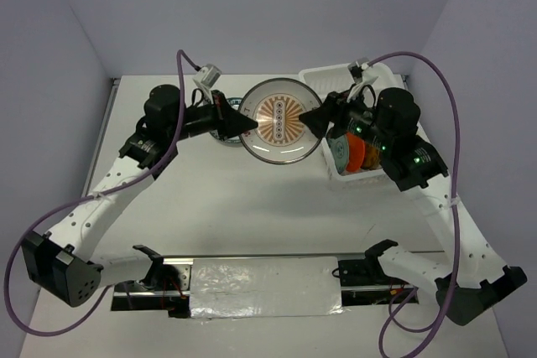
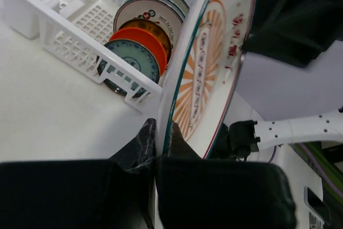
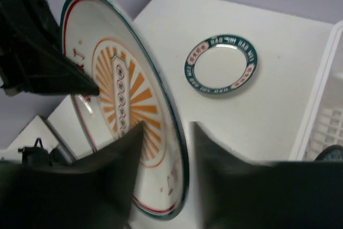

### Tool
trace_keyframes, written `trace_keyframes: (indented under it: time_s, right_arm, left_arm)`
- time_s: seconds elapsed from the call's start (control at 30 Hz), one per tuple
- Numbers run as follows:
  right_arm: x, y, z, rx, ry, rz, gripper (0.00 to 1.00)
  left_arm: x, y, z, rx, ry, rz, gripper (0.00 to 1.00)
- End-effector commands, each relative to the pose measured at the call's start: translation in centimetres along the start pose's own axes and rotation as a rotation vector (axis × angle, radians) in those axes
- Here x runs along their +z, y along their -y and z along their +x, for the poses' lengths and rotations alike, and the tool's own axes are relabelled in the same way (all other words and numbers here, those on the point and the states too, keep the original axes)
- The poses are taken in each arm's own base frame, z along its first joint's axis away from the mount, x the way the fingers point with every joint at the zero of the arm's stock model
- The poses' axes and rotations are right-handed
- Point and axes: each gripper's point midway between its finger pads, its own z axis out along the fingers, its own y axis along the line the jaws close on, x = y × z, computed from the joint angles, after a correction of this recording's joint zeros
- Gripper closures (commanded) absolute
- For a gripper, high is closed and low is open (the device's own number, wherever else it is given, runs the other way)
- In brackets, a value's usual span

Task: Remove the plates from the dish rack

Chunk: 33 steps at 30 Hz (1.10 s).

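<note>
1. Nearest me, a shiny silver strip [image 1: 264, 287] lies along the front edge of the white table [image 1: 252, 207], between the two arm bases.
2. Both arms reach to mid-table and meet at a large round white sunburst plate [image 1: 281, 121] with orange rays and a teal and red rim. It sits between the two grippers, just left of the rack.
3. The left gripper [image 1: 245, 123] is at the plate's left edge. In its wrist view the black fingers [image 2: 177, 143] are clamped on the rim, so the sunburst plate [image 2: 206, 73] is gripped from this side.
4. The right gripper [image 1: 316, 121] is at the opposite edge. In its wrist view the fingers [image 3: 128, 154] stand apart on either side of the rim of the sunburst plate [image 3: 123, 95]. A sliver of table shows beside the rim, so I read these jaws as loose, not pinching.
5. Beyond that plate, a small round white plate with a teal lettered band [image 3: 221, 65] lies flat on the table.
6. At the far right stands the white plastic slotted dish rack [image 1: 323, 81].
7. A row of small plates [image 1: 352, 153] stands on edge at its near end: teal [image 2: 131, 63], orange [image 2: 144, 44], golden-tan [image 2: 147, 28], white with red marks [image 2: 150, 13].
</note>
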Motion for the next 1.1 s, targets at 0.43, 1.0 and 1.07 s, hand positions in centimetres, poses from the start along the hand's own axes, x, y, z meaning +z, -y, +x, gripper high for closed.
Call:
trace_keyframes:
  time_s: [0.43,1.0,1.07]
  right_arm:
    - [-7.1,10.1,0.1,-0.052,0.072,0.612,0.00]
    - [-9.8,17.4,5.6,-0.233,-0.241,0.982,0.00]
    - [-10.0,18.4,5.7,-0.270,-0.277,1.038,0.00]
  left_arm:
    - [1.4,-29.3,-1.7,-0.466,0.071,-0.696,1.00]
    - [0.4,-35.4,9.3,-0.702,-0.080,-0.851,0.01]
    - [0.1,-34.7,10.2,-0.715,-0.101,-0.852,0.01]
